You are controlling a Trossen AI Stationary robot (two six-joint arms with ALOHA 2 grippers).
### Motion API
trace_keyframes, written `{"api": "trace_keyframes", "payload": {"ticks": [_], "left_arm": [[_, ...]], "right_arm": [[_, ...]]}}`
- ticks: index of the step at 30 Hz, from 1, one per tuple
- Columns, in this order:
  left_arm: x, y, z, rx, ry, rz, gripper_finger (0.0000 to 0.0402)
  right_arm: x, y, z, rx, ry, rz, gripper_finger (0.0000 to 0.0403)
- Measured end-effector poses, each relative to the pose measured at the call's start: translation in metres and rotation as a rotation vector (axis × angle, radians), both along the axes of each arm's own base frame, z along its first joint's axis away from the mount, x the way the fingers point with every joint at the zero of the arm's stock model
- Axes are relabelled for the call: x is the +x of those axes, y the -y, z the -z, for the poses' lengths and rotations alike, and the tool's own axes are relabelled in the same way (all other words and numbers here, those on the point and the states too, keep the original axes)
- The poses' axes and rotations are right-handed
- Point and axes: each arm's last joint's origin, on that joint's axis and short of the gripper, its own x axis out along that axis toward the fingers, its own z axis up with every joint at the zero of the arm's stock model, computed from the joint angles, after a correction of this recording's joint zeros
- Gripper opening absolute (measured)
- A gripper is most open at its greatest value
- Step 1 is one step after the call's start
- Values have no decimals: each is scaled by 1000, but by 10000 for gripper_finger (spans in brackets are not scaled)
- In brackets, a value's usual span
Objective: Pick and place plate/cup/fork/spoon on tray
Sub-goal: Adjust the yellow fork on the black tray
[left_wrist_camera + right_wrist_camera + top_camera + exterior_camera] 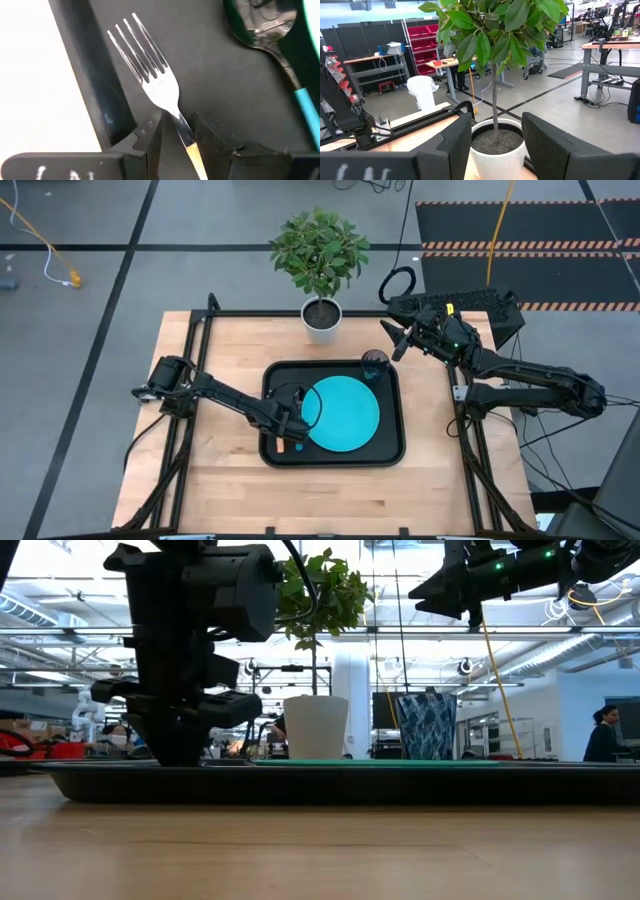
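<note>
The black tray (390,450) lies mid-table. The turquoise plate (345,413) lies flat in it, and the dark cup (375,364) stands upright in its far right corner. The fork (150,75) lies flat on the tray floor near the left rim, with its orange handle (281,446) toward the near edge. The spoon (265,30) lies on the tray floor between fork and plate, its blue handle (306,102) also toward the near edge. My left gripper (177,142) is low over the tray and open; its fingers stand on either side of the fork's neck. My right gripper (393,340) is open and empty, raised near the table's far right.
A white pot with a green plant (321,317) stands at the table's far edge, just behind the tray and close to my right gripper. Bare wood shows to the left, right and near side of the tray. In the low view a person (603,735) shows in the room behind.
</note>
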Motion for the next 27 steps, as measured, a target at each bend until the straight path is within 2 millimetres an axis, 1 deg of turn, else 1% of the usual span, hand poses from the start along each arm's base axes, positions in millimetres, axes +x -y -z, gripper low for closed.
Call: {"api": "trace_keyframes", "payload": {"ticks": [13,27], "left_arm": [[0,0,0,1,-16,29,118],[-1,1,0,-36,-35,59,117]], "right_arm": [[0,0,0,0,0,0,169],[0,0,0,1,-3,0,169]]}}
